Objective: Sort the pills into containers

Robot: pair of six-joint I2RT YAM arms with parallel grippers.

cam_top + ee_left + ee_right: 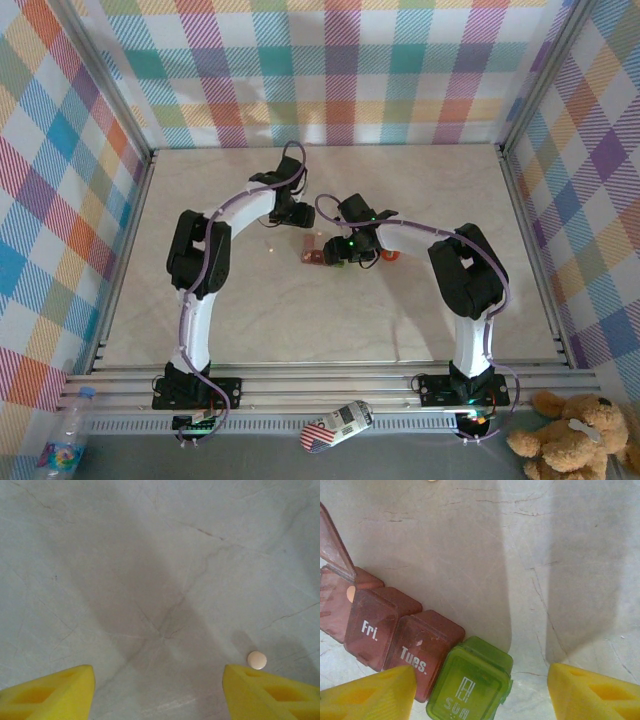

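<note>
The containers (pixel 415 645) are a short strip of red-brown boxes marked "Fri." and "Tues.", ending in a green "SUN" box (pixel 470 685). The leftmost box has its lid (pixel 335 550) raised, with a pale pill (pixel 351 593) inside. My right gripper (pixel 481 680) stands open directly over the green end; the left finger (pixel 370 695) covers the "Tues." corner. From above, the strip (pixel 311 250) lies mid-table beside the right gripper (pixel 337 250). My left gripper (pixel 159 680) is open over bare table, a round white pill (pixel 257 660) just beyond its right finger (pixel 270 692).
A round orange object (pixel 388 256) lies just right of the right wrist. The left gripper (pixel 292 214) hovers behind the strip. Another pale pill (pixel 432 480) sits at the top edge of the right wrist view. Aluminium rails (pixel 130 240) and checked walls fence the table.
</note>
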